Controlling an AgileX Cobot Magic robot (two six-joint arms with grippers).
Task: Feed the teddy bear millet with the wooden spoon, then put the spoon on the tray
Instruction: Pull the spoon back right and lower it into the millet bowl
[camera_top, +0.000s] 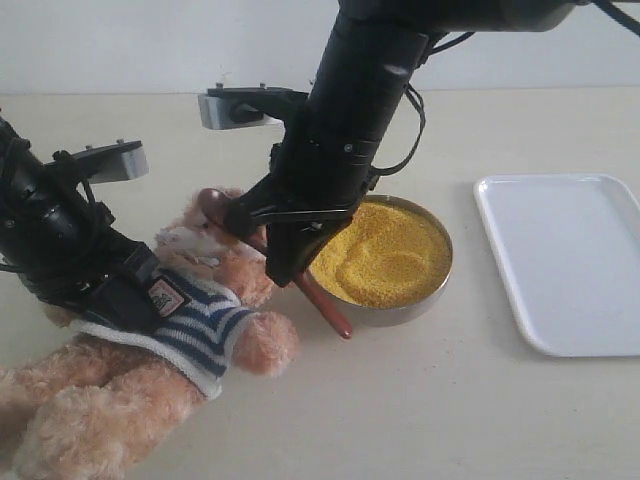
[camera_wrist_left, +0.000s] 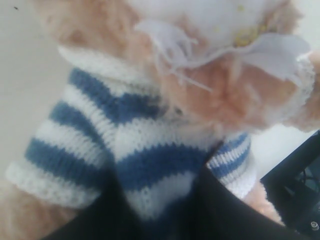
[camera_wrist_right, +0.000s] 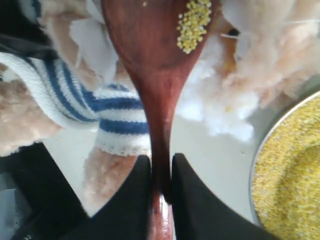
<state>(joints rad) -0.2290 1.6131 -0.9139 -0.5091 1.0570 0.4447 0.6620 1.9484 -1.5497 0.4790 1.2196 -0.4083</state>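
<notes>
Beside the metal bowl (camera_top: 410, 310) heaped with millet (camera_top: 385, 255), the teddy bear (camera_top: 150, 360) leans, the left gripper (camera_wrist_left: 165, 200) pinching its striped shirt. The right gripper (camera_wrist_right: 161, 172) pinches the wooden spoon (camera_wrist_right: 150, 60) at the muzzle, a few grains in it; its arm hides the face. The tray (camera_top: 560, 260) lies well apart

We see a round, shallow metal bowl (camera_top: 398, 314) standing on a pale beige worktop (camera_top: 420, 410), about the middle of it and well in from the far edge. Its grey rim shows in the right wrist view. Behind the far edge rises a plain white wall (camera_top: 150, 45).
</notes>
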